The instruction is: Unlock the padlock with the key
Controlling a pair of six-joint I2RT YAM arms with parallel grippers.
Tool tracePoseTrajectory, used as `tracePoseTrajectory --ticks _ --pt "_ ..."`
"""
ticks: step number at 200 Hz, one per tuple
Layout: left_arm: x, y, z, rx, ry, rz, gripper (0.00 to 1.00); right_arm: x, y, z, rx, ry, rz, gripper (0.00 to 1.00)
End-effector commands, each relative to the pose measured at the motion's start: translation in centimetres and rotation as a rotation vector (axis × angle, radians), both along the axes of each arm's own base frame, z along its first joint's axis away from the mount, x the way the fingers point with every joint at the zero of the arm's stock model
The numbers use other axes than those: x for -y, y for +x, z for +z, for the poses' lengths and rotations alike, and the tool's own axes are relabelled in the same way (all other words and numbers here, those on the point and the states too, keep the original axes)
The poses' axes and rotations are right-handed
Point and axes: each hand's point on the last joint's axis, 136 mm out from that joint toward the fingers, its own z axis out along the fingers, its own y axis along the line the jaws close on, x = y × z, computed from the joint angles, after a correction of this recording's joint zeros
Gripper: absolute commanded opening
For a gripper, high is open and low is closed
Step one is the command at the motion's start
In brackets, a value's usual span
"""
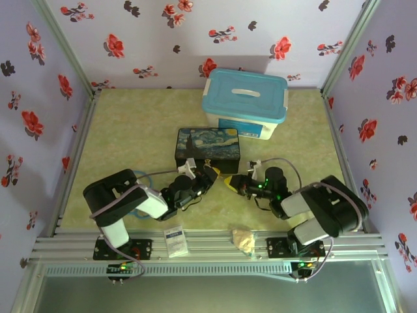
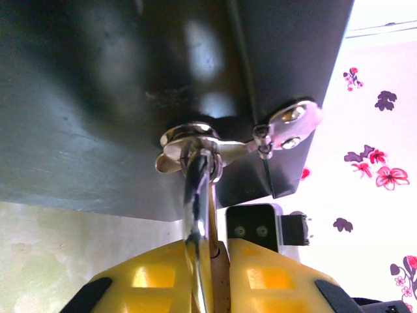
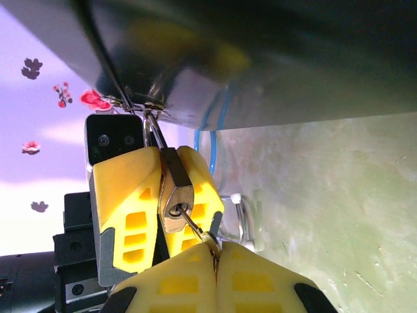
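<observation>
Right claw [image 3: 215, 255] tight on key [image 3: 194, 225] (tip in padlock [image 3: 174, 194])

Right wrist view: key [image 3: 194, 225] bow buried in right gripper [image 3: 215, 257], tip lost inside padlock [image 3: 174, 195]. Left wrist view: padlock body hidden btwn left gripper [image 2: 218, 251] fingers, shackle [image 2: 197, 195] blurred. Tin [image 2: 98, 91] out of focus, cut off top & left. From above, padlock & key too small to tell.

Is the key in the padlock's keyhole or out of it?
In. The right wrist view shows the key entering the keyhole in the padlock, its other end pinched by the right gripper.
</observation>
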Motion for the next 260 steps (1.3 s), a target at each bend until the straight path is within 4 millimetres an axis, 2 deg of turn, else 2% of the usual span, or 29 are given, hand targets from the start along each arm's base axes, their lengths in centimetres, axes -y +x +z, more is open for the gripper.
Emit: tracePoseTrajectory --ticks 1,48,68,90,117,137,150,173,207,222,245,260 --pt "3.0 -2.5 1.3 0.049 -0.043 -0.165 0.00 -0.1 1.1 1.8 0.064 -0.027 -0.021 0.00" --pt "3.7 -2.5 1.9 0.086 -0.040 -0.182 0.00 0.0 0.7 2.7 0.032 -0.018 -0.011 0.00" --pt "4.2 -2.8 2.5 0.099 -0.051 -0.201 0.00 -0.3 1.2 3.5 0.024 0.017 -0.005 0.00" --pt "4.0 -2.9 2.1 0.090 -0.043 -0.200 0.00 -0.1 2.0 4.2 0.025 0.026 -0.011 0.00" --pt "4.1 -3.0 1.5 0.061 -0.047 -0.198 0.00 -0.4 2.0 5.2 0.103 -0.021 -0.042 0.00" --pt "4.4 -3.0 2.7 0.084 -0.068 -0.198 0.00 -0.5 1.3 5.3 0.202 -0.151 -0.056 0.00" --pt "4.5 -3.0 3.3 0.086 -0.086 -0.199 0.00 0.2 1.2 5.5 0.243 -0.205 -0.087 0.00" --pt "4.8 -3.0 3.8 0.083 -0.103 -0.205 0.00 0.9 1.5 6.8 0.246 -0.124 -0.118 0.00" --pt "5.2 -3.4 4.3 0.076 -0.124 -0.215 0.00 0.5 1.6 6.3 0.245 -0.130 -0.100 0.00" --pt "5.2 -3.5 4.4 0.074 -0.127 -0.217 0.00 0.5 1.7 6.7 0.241 -0.100 -0.114 0.00" --pt "5.3 -3.7 4.3 0.074 -0.126 -0.222 0.00 0.4 2.2 8.9 0.219 0.059 -0.126 0.00" --pt "5.6 -4.0 4.3 0.066 -0.131 -0.230 0.00 -0.2 2.7 9.0 0.185 0.095 -0.106 0.00"
